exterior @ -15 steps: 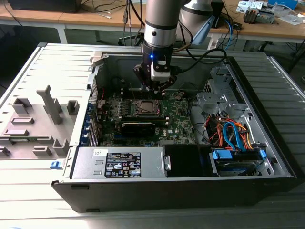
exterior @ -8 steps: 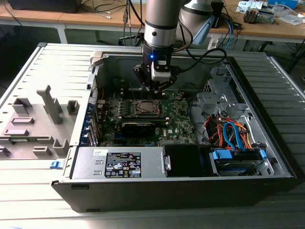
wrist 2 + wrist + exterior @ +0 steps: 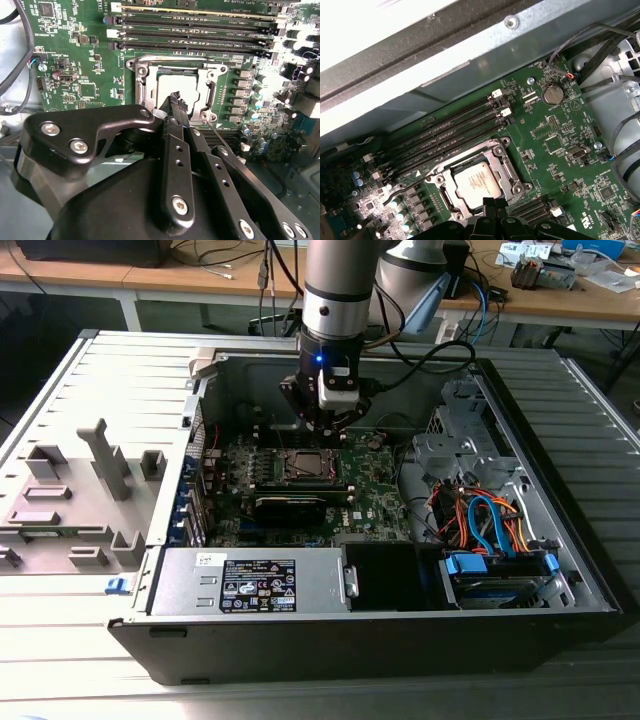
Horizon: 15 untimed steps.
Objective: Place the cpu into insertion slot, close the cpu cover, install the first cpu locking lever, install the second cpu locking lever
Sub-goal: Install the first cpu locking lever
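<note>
In the exterior view, we see the claw (image 3: 326, 422) hanging low over the socket (image 3: 305, 465) inside the open computer case (image 3: 300, 640). Both wrist views show us more. The chip (image 3: 477, 184) lies in the socket beneath the lowered metal cover (image 3: 507, 172), and the claw's tips are pressed together at the cover's edge.

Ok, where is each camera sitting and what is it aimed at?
Exterior view: off the arm, looking down into the open computer case; shows the arm and gripper above the motherboard.
Second wrist view: at the wrist, looking past the gripper onto the cpu cover.
First wrist view: at the wrist, looking down on the cpu; gripper in foreground.
Shared: both wrist views show cpu, cpu cover, memory slots.
</note>
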Motion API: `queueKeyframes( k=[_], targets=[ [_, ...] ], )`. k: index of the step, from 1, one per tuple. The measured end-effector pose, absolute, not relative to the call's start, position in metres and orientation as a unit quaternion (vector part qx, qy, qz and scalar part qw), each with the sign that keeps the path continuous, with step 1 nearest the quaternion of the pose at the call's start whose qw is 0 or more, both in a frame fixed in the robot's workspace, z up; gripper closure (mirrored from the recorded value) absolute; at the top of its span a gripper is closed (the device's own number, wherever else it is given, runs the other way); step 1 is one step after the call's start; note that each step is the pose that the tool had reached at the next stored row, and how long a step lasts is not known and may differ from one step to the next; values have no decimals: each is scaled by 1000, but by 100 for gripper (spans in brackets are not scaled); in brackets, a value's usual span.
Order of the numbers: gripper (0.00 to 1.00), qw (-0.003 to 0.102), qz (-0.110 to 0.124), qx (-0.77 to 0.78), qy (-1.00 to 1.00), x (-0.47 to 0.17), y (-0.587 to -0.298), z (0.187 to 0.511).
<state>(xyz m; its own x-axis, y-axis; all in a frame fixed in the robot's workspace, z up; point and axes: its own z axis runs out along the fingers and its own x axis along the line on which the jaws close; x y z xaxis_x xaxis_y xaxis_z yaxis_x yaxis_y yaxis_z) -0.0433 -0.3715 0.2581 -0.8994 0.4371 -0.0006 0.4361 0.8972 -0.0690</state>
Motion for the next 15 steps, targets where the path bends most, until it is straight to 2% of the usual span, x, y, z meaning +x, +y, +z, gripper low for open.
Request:
queueKeyframes(
  k=[15],
  targets=[
    [89,7,34,-212,-977,-43,-371,258]
  ],
)
